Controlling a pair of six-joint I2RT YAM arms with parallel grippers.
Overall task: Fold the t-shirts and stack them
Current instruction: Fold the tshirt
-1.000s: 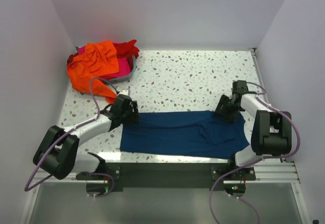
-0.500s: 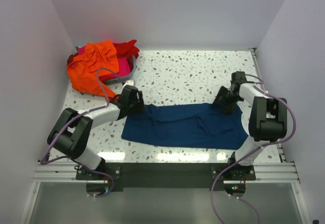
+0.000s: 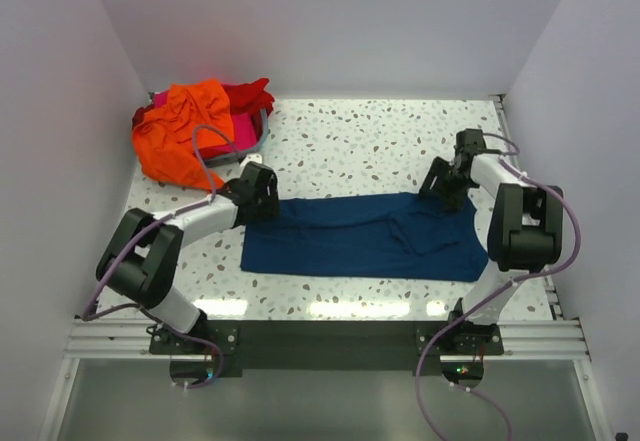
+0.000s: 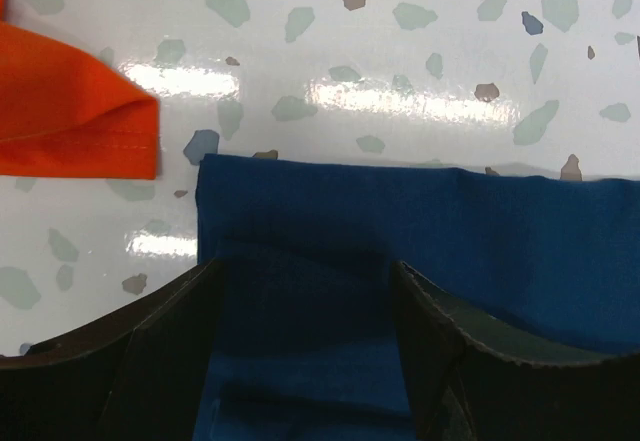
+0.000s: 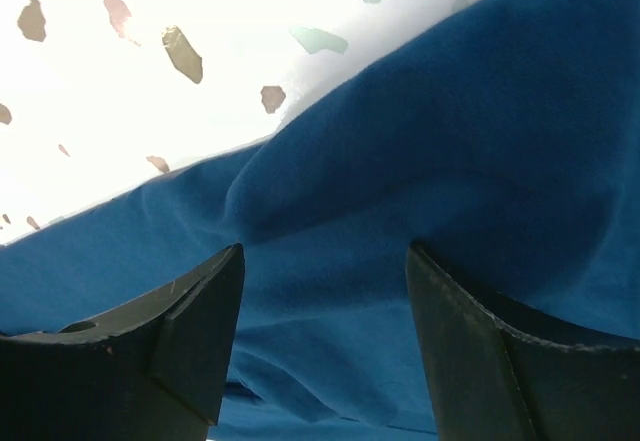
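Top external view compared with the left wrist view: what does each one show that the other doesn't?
Only the top view: both arms whole, the right gripper, the red and pink t-shirts at the far left corner. Only the left wrist view: stitching on the hem of the orange t-shirt, and the left gripper close up, fingers open. Both: the navy t-shirt, the orange one, the speckled table.
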